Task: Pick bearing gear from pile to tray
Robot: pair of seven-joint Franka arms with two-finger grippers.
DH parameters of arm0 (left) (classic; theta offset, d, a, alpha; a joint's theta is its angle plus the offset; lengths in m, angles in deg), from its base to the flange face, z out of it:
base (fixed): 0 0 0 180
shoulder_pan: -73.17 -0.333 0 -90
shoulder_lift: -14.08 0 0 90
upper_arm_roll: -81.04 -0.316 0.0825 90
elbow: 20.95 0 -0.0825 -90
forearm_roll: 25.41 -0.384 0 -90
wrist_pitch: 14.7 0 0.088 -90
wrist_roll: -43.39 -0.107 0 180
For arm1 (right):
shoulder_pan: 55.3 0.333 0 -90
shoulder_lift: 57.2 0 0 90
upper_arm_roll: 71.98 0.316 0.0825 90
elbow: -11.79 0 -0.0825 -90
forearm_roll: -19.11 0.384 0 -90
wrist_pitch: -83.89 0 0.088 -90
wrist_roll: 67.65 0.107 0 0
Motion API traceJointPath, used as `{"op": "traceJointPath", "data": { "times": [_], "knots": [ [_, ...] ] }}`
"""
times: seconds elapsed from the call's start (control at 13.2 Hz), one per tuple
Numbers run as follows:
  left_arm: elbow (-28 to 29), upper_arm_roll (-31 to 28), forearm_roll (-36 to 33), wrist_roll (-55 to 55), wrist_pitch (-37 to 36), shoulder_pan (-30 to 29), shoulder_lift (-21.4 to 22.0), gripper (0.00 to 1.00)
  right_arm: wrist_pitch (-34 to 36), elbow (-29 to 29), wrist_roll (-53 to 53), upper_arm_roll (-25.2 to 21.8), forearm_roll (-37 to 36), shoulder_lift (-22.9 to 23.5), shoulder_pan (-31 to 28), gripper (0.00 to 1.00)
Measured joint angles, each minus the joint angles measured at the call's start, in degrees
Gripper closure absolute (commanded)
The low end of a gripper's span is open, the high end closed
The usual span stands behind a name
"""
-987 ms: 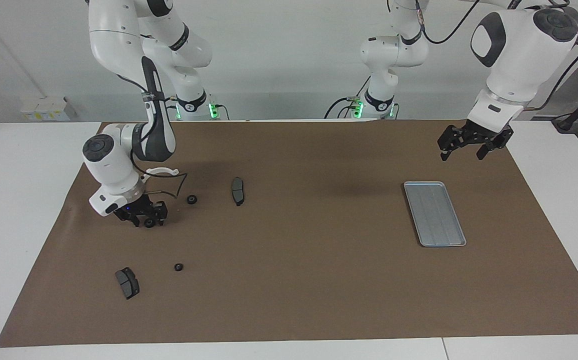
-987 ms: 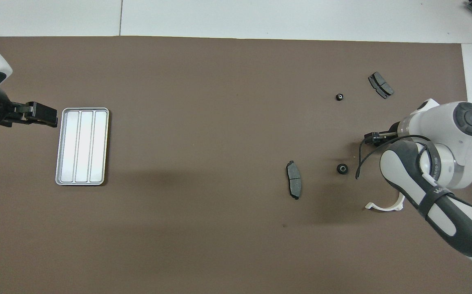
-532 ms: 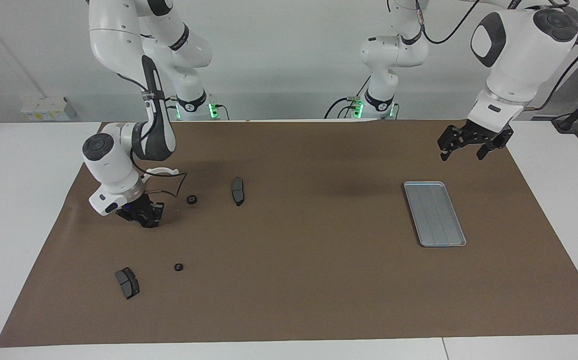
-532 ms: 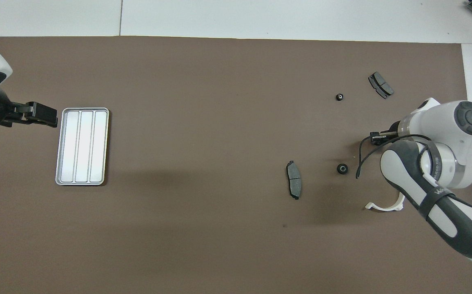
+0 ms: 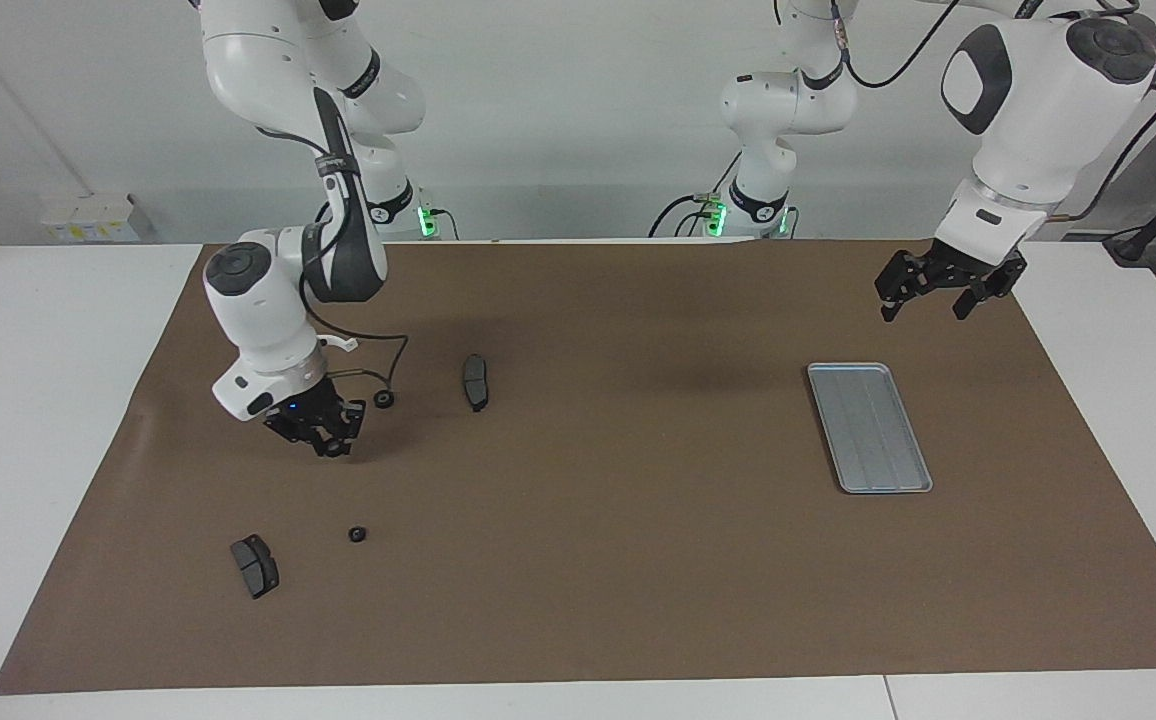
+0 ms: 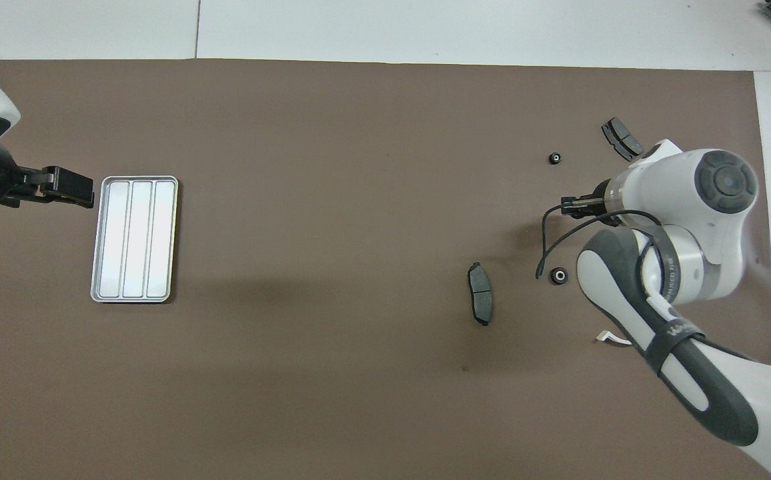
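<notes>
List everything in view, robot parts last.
tray: one, silver-grey, on mat toward left arm's end.
loose rings: two, black, on mat at right arm's end.
brake pads: two, dark grey, among the rings.
bracket: one, white, mostly hidden under right arm.
mat: one, brown, covering white table.
left gripper: open, waiting over mat beside tray.
right gripper: above mat, apparently shut on third ring.

Both arms are glossy white with rounded shells, dark grey oval inlays and black rings at the joints. Each wrist ends in a dark round cap. Black cables loop along the links. Green lights glow at both bases. The right gripper [image 5: 330, 440] and left gripper [image 5: 938, 292] are black.
</notes>
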Motion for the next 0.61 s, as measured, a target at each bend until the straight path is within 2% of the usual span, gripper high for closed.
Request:
{"op": "traceJointPath", "data": {
  "times": [0.38, 0.61],
  "knots": [
    [0.00, 0.02, 0.00, 0.00, 0.00, 0.00, 0.00, 0.00, 1.05, 4.59, 17.14, 0.12, 0.00, 0.66, 12.56, 1.00],
    [0.00, 0.02, 0.00, 0.00, 0.00, 0.00, 0.00, 0.00, 2.32, 9.23, 24.52, 0.10, -0.04, 3.26, 18.21, 1.00]
  ]
}}
